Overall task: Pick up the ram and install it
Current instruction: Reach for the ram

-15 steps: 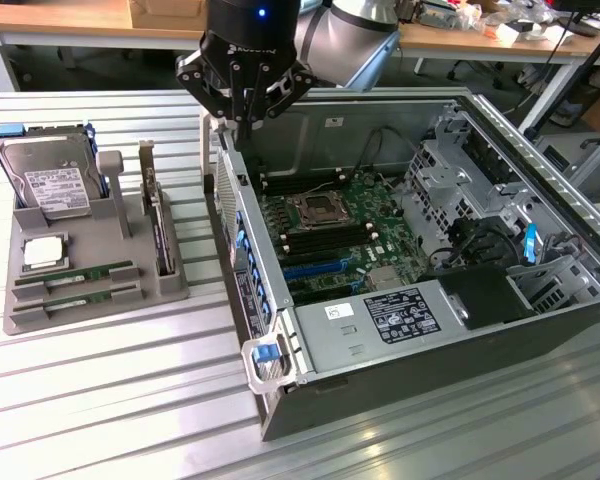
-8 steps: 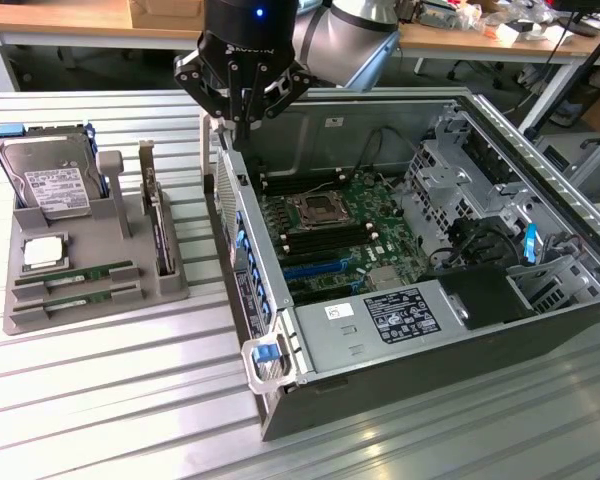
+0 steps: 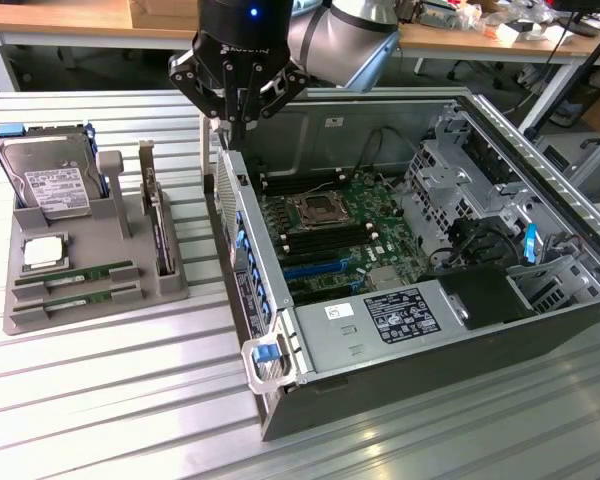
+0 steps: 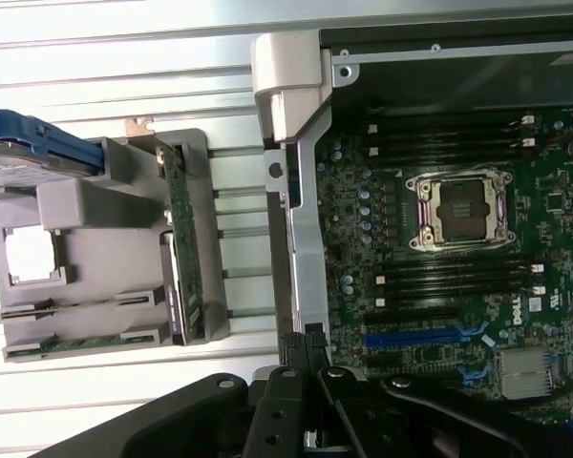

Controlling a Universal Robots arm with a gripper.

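Note:
Two ram sticks (image 3: 75, 272) (image 3: 80, 296), thin green strips, stand on edge in the front slots of a grey holder tray (image 3: 20, 320) at the exterior view's left. In the wrist view both ram sticks show as thin lines in that tray. My gripper (image 3: 238, 132) hangs above the left wall of the open computer case (image 3: 242, 260), well to the right of the tray. Its fingers are shut together with nothing between them. In the wrist view the gripper (image 4: 304, 345) sits over that same metal wall. Black memory slots (image 3: 320, 240) flank the CPU socket (image 3: 315, 208).
The tray also carries a hard drive (image 3: 45, 175), a square silver processor chip (image 3: 42, 252) and a wider green card with a metal bracket (image 3: 158, 225). Inside the case lie the motherboard (image 3: 375, 235), drive cages (image 3: 460, 190) and a power supply (image 3: 380, 320). Everything rests on a ribbed metal table (image 3: 110, 400).

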